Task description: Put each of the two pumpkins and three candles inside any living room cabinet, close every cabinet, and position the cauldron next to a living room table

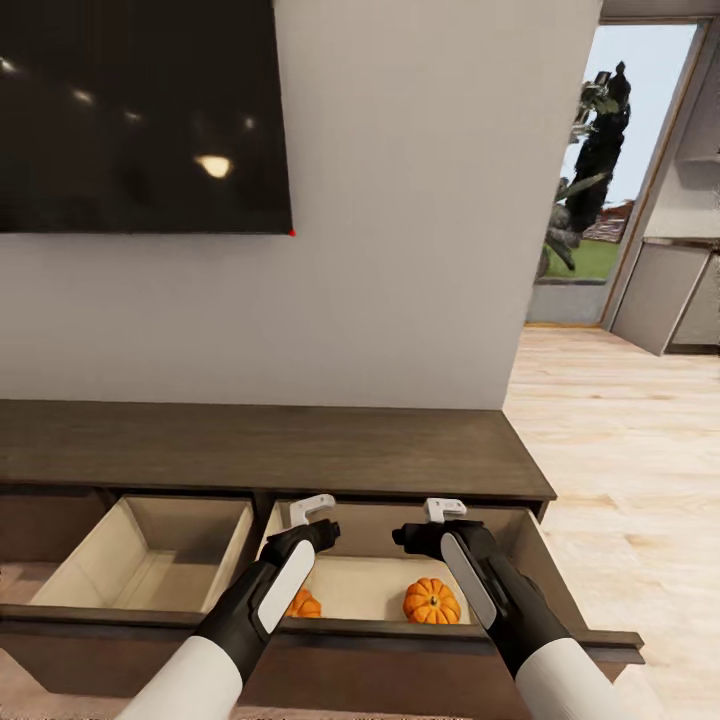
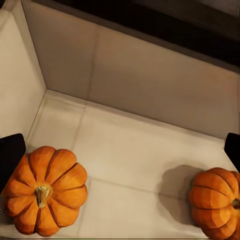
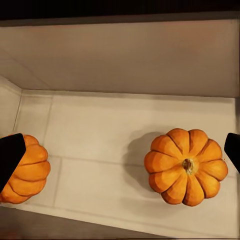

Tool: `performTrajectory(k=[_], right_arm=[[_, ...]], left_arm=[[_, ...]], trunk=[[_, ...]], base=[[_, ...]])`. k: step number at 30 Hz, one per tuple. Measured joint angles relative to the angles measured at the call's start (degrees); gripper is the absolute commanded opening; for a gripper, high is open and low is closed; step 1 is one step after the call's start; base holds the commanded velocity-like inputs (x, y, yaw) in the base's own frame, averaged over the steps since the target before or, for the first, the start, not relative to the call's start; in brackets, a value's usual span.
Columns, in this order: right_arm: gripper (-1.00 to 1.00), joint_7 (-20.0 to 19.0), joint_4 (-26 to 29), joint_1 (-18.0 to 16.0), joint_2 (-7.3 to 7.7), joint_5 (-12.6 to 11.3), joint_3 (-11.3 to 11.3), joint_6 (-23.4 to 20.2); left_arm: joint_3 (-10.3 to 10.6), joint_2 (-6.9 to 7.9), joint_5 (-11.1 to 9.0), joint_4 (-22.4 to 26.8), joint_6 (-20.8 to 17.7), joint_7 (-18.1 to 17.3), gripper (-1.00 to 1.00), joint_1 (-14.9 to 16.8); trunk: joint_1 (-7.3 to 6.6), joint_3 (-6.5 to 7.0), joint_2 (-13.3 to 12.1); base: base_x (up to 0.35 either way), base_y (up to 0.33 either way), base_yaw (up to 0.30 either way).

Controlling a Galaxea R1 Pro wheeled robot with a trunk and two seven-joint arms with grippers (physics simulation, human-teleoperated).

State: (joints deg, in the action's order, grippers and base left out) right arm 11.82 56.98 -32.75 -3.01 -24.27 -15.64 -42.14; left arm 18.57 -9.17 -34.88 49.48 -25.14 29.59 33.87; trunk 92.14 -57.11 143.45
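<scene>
The low dark-brown cabinet (image 1: 270, 445) stands against the wall with two of its drawers pulled out. Two orange pumpkins lie on the pale floor of the right drawer (image 1: 360, 585). The bigger pumpkin (image 1: 432, 601) (image 2: 216, 202) (image 3: 186, 166) rests toward the right. The other pumpkin (image 1: 303, 604) (image 2: 46, 191) (image 3: 25, 170) sits at the left, partly behind my left forearm. My left gripper (image 1: 318, 522) (image 2: 121, 150) hovers open above the drawer. My right gripper (image 1: 430, 522) (image 3: 121, 152) is open too, above the bigger pumpkin. Neither holds anything.
The left drawer (image 1: 150, 560) is open, with a bare beige inside. A black TV (image 1: 140, 110) hangs on the wall above the cabinet. Light wood floor (image 1: 620, 450) stretches to the right toward a glass garden door (image 1: 600, 200).
</scene>
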Motion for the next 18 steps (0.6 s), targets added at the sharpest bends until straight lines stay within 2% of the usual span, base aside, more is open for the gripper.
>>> performTrajectory(k=[18], right_arm=[[1.00, -0.25, 0.52, 0.00, 0.09, -0.28, 0.08, -0.08]], left_arm=[[-0.01, -0.01, -0.09, 1.23, -0.15, -0.08, 1.00, -0.06]], trunk=[[-0.65, 3.95, -0.62]], base=[[-0.103, 0.008, 0.000]])
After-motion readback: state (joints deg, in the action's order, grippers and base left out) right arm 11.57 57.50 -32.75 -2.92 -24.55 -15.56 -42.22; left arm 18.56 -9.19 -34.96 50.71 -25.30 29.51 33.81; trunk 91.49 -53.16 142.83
